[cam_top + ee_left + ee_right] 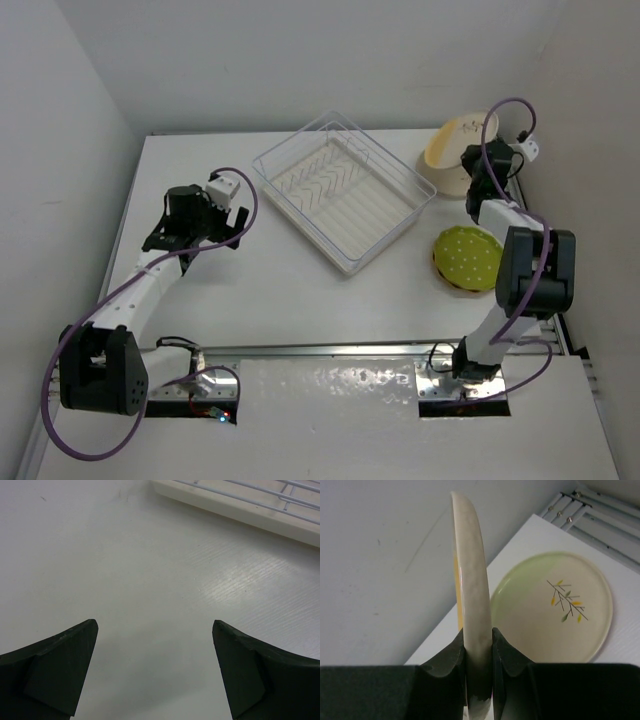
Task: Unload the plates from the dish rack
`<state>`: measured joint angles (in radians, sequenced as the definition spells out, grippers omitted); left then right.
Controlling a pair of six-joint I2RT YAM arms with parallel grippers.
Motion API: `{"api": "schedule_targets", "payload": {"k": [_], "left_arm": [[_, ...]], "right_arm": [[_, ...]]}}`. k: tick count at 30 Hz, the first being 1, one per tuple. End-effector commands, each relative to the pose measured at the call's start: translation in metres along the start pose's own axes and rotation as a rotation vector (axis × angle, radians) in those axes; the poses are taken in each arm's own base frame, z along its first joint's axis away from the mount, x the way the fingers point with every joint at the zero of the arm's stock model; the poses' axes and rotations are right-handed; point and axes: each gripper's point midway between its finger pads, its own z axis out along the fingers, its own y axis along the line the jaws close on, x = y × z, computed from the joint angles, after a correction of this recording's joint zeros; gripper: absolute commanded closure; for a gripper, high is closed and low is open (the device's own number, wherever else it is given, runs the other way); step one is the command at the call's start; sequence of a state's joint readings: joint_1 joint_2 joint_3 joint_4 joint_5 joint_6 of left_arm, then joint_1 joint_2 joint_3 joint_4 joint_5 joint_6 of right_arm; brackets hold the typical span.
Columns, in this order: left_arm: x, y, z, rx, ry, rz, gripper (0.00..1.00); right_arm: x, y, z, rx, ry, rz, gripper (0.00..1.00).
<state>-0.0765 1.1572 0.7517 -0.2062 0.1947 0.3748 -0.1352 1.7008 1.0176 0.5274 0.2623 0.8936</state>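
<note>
The right gripper is clamping 1 cream plate on edge above a twig-patterned plate, right of the dish rack. The left gripper is hanging wide open over the table beside it.

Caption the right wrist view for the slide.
Right gripper pinches a cream-rimmed plate edge-on; twig-patterned plate lies beyond.

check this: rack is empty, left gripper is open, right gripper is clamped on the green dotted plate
Wrong plate. The right gripper is shut on a cream and yellow plate held on edge, as the right wrist view shows. The green dotted plate lies flat beside the dish rack, which is empty, and the left gripper is open.
</note>
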Motion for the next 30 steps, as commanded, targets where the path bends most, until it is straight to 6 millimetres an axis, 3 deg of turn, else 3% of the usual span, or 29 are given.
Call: {"api": "schedule_targets", "payload": {"k": [1,14,24,25,27,29,30], "left_arm": [[-0.016,0.005,-0.005,-0.016,-0.062,-0.001,0.03],[-0.017,0.006,-0.008,-0.025,-0.059,0.003,0.03],[-0.016,0.006,-0.008,-0.025,-0.054,0.007,0.03],[-0.015,0.007,-0.008,-0.027,-0.054,0.007,0.03],[-0.016,0.007,-0.007,-0.029,-0.056,0.007,0.03],[-0.018,0.008,-0.008,-0.032,-0.060,0.008,0.03],[-0.017,0.008,-0.008,-0.031,-0.058,0.008,0.03]], "right_arm": [[-0.073,0.075,0.002,-0.230,-0.217,0.154,1.00],[-0.034,0.044,0.050,-0.174,-0.175,0.256,1.00],[-0.002,0.002,0.058,-0.070,-0.127,0.299,1.00],[0.004,-0.003,0.059,-0.051,-0.106,0.302,0.98],[0.017,-0.017,0.059,0.007,-0.064,0.296,0.84],[0.026,-0.027,0.059,0.054,-0.031,0.283,0.80],[0.034,-0.036,0.057,0.096,0.002,0.263,0.71]]}}
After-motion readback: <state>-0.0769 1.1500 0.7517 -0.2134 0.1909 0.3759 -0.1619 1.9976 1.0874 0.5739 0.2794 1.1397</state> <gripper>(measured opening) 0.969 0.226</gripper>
